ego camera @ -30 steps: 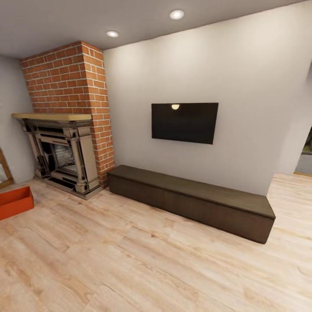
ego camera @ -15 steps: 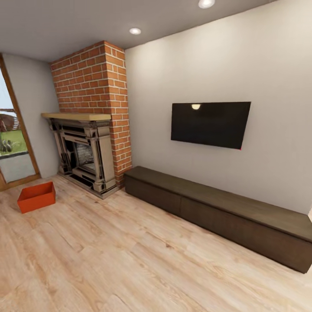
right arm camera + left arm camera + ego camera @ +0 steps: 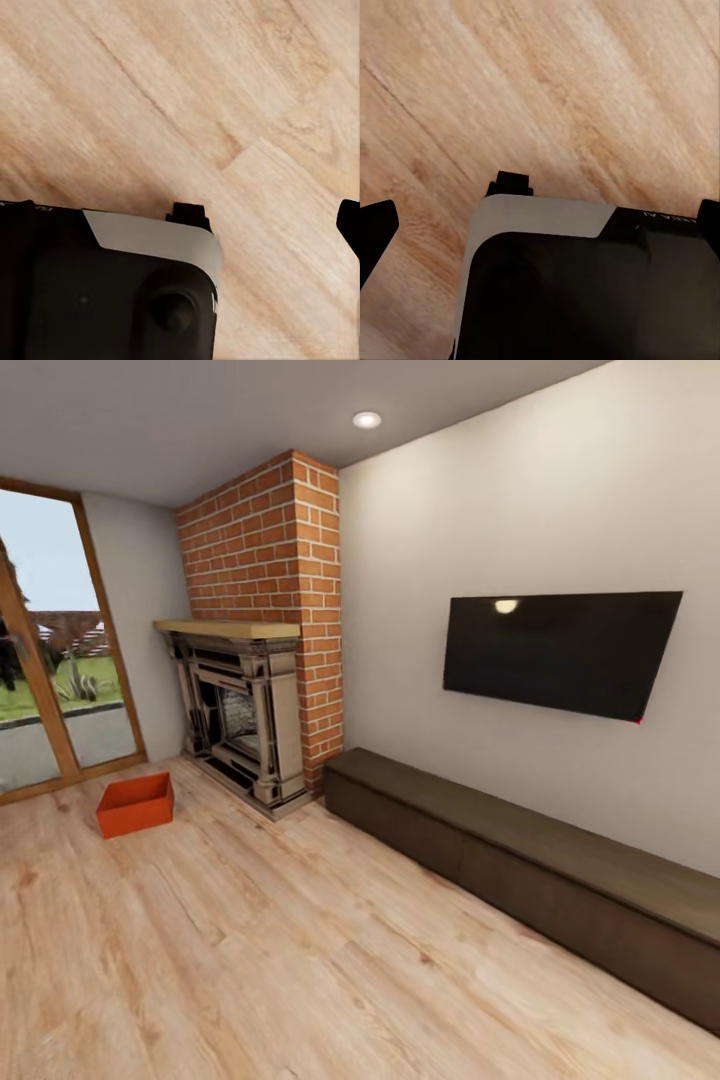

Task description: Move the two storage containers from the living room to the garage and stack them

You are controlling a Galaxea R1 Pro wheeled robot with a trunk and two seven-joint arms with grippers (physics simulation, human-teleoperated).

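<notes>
Head cam is looking across the living room. One storage container (image 3: 136, 805) is sitting on the wood-plank floor (image 3: 300, 950) at the far left, open side up, orange-red, apparently with nothing in it. It is lying between the glass doors (image 3: 60, 670) and the fireplace (image 3: 240, 715), near both, touching neither.

Fireplace is standing against the red brick chimney (image 3: 270, 600), with a pale wood mantel across the top. To its right, a long low dark brown cabinet (image 3: 520, 870) is running along the beige wall (image 3: 470, 520); a black TV (image 3: 560, 652) is hanging on the wall above it, with a ceiling light reflecting in the screen. One recessed ceiling light (image 3: 367, 420) is glowing overhead. Grass and a fence are showing through the glass.

Left wrist cam: left hand (image 3: 536, 214) is pointing down at bare plank floor. Two dark finger tips are sitting at opposite edges of the frame, well apart, so it is standing open with nothing between them. The black and grey wrist housing is covering the lower part.

Right wrist cam: right hand (image 3: 277, 217) is also facing plank floor. Only one dark finger tip is clearly showing at the frame edge, so I cannot tell whether it is open or closed. Nothing visible in its grasp.
</notes>
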